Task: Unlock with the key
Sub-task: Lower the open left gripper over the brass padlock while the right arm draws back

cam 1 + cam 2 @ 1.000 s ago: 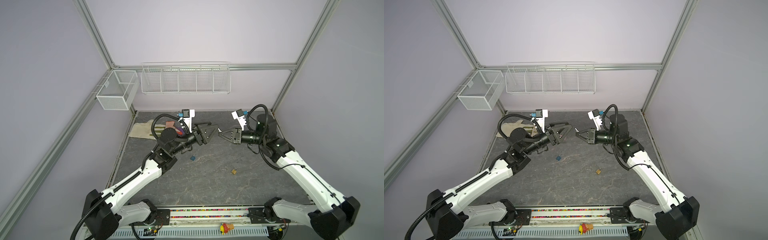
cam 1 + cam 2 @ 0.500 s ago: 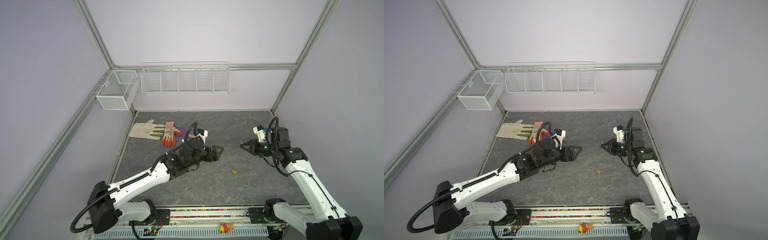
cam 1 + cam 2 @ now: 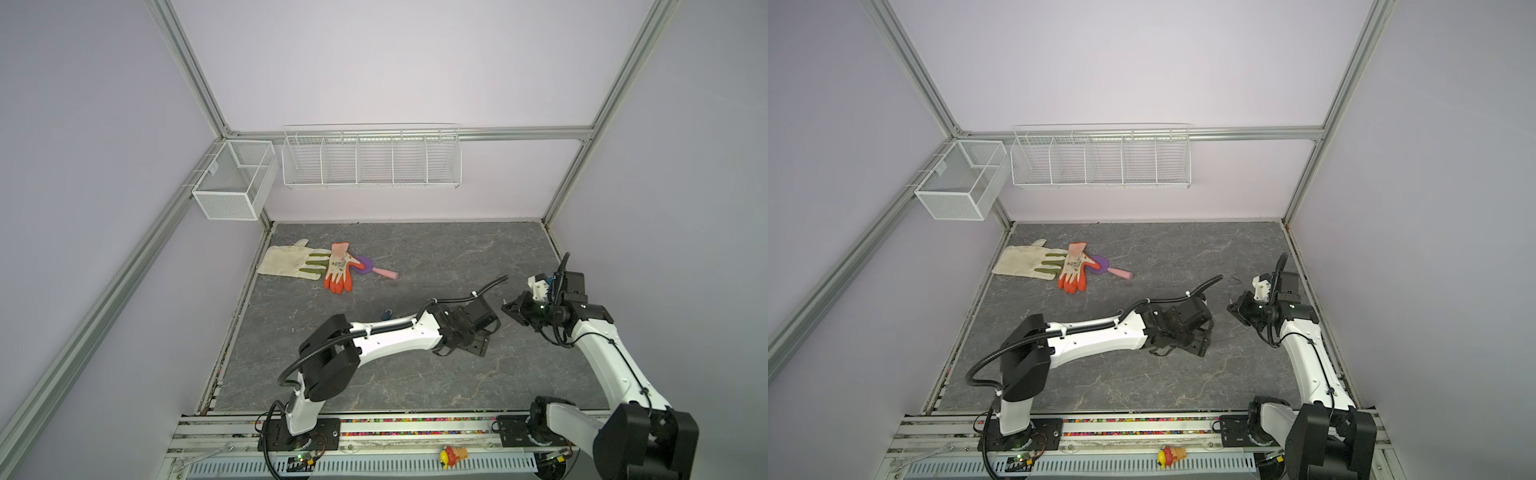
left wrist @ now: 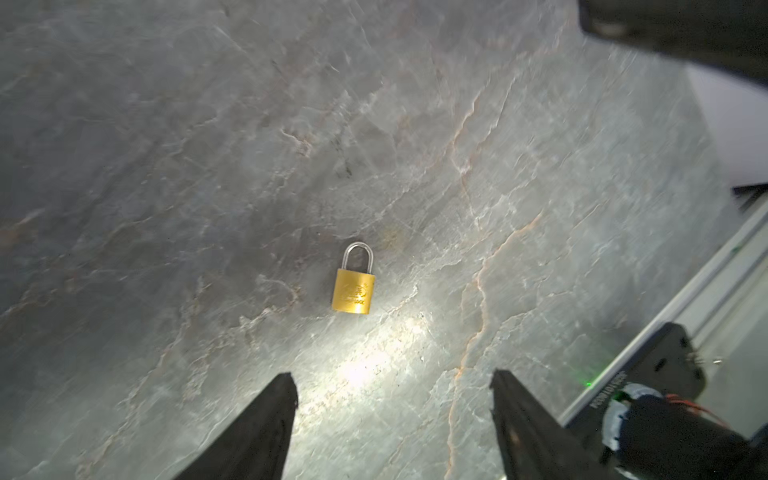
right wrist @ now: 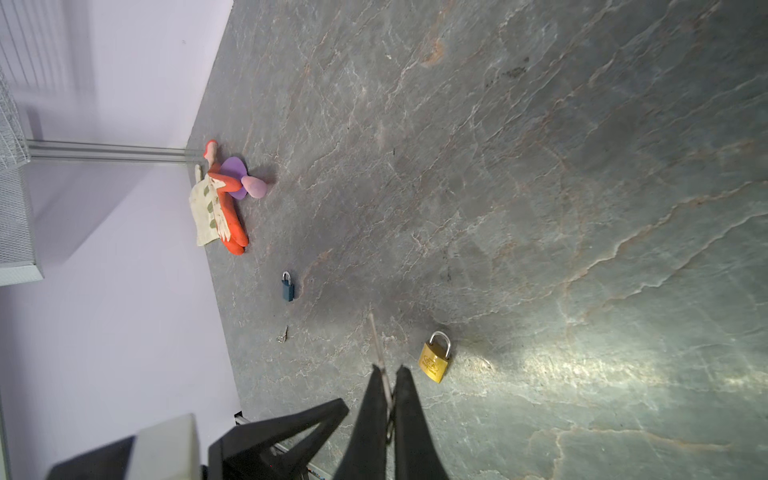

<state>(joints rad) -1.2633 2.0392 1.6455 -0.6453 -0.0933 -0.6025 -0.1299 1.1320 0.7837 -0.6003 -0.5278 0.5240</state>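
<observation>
Left gripper: my left gripper (image 4: pixel 395 376) points down at the stone-patterned mat (image 4: pixel 166 166). Its jaws are wide apart with nothing between them.
Brass padlock: the brass padlock (image 4: pixel 354 291) lies flat on the mat just ahead of my open left fingertips and touches neither. Its shackle is seated in the body and points away from them. In both top views my left wrist hides it.
Right gripper: my right gripper (image 5: pixel 389 370) has its jaws together, clamped on the key (image 5: pixel 378 345). In a top view it sits near the mat's right edge, facing my left gripper (image 3: pixel 508 309).
Key: seen edge-on as a thin metal strip, it sticks out past my right fingertips. It is held well above the mat, some way off from the brass padlock (image 5: pixel 435 361).
Small metal piece: a small metal piece (image 5: pixel 283 334) lies on the mat beyond the key; it is too small to name.
Blue padlock: the blue padlock (image 5: pixel 287 286) lies on the mat, well apart from the brass one, next to my left forearm in a top view (image 3: pixel 387 313).
Gloves: the orange glove (image 3: pixel 340 268) overlaps the fingers of the cream glove (image 3: pixel 286 261) near the far left corner.
Purple and pink tool: the purple and pink tool (image 3: pixel 376 268) lies partly under the orange glove.
Back wall: a wire rack (image 3: pixel 371 158) hangs there, with a mesh box (image 3: pixel 232 183) on the left rail.
</observation>
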